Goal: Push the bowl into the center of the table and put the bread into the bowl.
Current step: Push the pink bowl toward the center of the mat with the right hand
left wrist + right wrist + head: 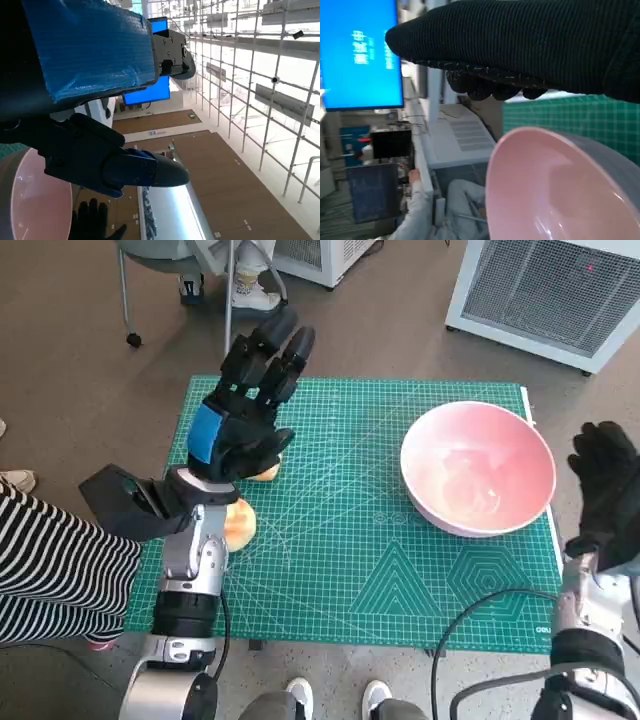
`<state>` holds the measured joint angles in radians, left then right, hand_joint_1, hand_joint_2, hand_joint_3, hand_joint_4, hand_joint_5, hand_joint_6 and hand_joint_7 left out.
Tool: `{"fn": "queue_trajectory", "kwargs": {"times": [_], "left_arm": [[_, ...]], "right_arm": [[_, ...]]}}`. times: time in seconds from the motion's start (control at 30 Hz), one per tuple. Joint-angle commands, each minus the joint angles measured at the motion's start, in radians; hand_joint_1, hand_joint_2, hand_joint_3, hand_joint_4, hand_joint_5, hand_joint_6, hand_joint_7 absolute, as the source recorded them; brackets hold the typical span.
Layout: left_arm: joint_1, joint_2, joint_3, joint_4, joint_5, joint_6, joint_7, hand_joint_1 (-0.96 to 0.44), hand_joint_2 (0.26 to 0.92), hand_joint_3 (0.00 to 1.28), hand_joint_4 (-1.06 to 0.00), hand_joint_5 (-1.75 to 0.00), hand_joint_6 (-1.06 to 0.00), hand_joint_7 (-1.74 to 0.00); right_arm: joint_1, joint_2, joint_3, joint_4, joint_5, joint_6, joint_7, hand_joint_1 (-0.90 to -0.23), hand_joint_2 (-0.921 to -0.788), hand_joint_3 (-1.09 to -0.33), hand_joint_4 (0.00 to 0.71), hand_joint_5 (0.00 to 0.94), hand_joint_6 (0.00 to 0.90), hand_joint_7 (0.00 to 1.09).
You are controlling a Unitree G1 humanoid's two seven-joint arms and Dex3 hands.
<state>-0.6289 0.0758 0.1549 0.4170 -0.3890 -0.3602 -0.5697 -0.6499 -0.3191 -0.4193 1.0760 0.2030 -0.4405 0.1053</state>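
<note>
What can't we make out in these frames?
- Bread, head view: mostly hidden under the left hand and forearm; contact unclear.
- Bowl, both wrist views: cut off by the frame edge.
- Right hand, head view: cut by the edge.

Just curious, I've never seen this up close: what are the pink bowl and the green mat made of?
The bowl looks like glossy plastic or melamine, going by its soft sheen; ceramic is possible. The mat looks like matte rubbery vinyl, printed with white grid lines.
</note>
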Motion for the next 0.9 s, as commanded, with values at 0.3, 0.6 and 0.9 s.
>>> {"fn": "queue_trajectory", "kwargs": {"times": [0.3, 0.6, 0.9], "left_arm": [[0.009, 0.025, 0.011, -0.015, -0.001, -0.007, -0.013, -0.66, 0.921, 0.28, -0.11, 0.0, 0.0, -0.43], [0.015, 0.039, 0.018, -0.008, 0.0, -0.013, -0.02, -0.67, 0.921, 0.27, -0.1, 0.0, 0.0, -0.41], [0.025, 0.055, 0.029, -0.01, -0.005, -0.018, -0.026, -0.66, 0.921, 0.26, -0.09, 0.0, 0.0, -0.39]], "right_arm": [[-0.062, 0.103, -0.024, 0.085, 0.083, 0.058, 0.057, -0.618, -0.921, -0.812, 0.17, 0.002, 0.13, 0.26], [-0.111, 0.169, -0.055, 0.118, 0.153, 0.081, 0.132, -0.63, -0.921, -0.802, 0.154, 0.0, 0.131, 0.24], [-0.144, 0.216, -0.064, 0.129, 0.18, 0.103, 0.169, -0.621, -0.921, -0.825, 0.153, 0.0, 0.134, 0.23]]}}
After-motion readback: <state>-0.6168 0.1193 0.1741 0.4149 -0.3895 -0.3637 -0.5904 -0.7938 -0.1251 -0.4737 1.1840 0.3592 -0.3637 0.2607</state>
